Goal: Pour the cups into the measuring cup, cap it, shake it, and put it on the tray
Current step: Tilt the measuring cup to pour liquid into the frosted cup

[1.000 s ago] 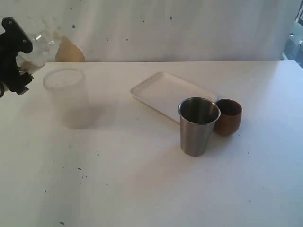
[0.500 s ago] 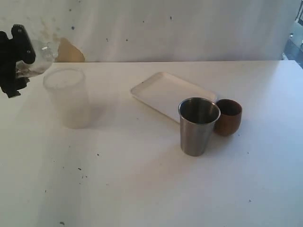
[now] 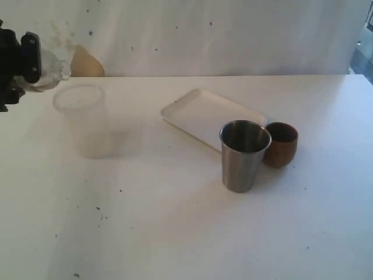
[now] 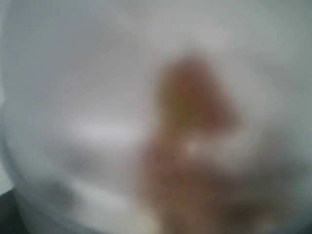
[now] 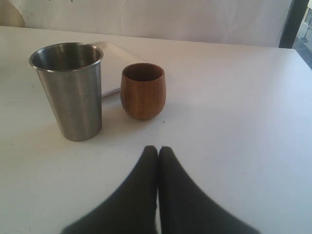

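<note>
At left your left gripper (image 3: 26,63) holds a clear vessel (image 3: 53,69) tilted, right gripper (image 5: 157,152) closed; lowering could topple the frosted cup (image 3: 84,119).

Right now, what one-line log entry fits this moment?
left jaws: gripping clear cup, held in the air | right jaws: shut, empty, near steel tumbler and wooden cup | tray: no cup on it
</note>
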